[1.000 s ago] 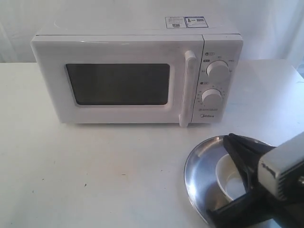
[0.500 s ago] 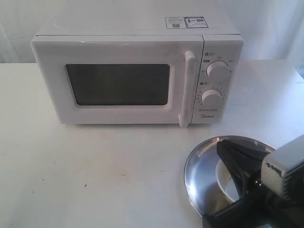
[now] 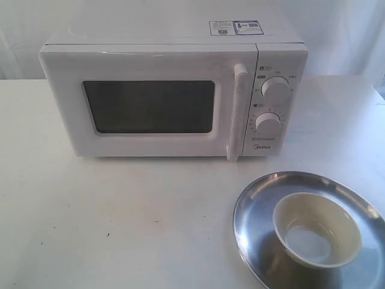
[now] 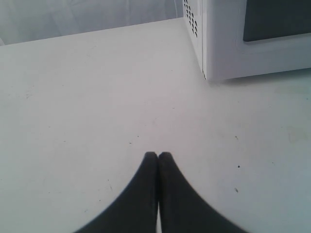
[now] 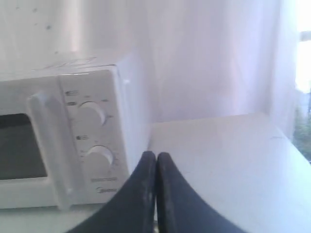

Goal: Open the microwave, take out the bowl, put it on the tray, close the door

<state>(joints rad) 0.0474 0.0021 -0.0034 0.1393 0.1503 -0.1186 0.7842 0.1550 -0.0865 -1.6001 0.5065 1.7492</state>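
The white microwave (image 3: 174, 90) stands at the back of the table with its door (image 3: 150, 105) shut and the bar handle (image 3: 238, 111) by the knobs. The cream bowl (image 3: 317, 229) sits upright inside the silver tray (image 3: 255, 211) at the front right. Neither arm shows in the exterior view. My left gripper (image 4: 158, 154) is shut and empty, above bare table beside the microwave's corner (image 4: 218, 43). My right gripper (image 5: 156, 154) is shut and empty too, facing the microwave's knob panel (image 5: 95, 141).
A white curtain hangs behind the table. The white tabletop (image 3: 120, 217) stretches in front of the microwave. The table's right edge (image 5: 291, 141) runs near a window in the right wrist view.
The right arm, which hung over the tray and bowl with its jaws apart, has pulled back out of the exterior view. The bowl stays on the tray.
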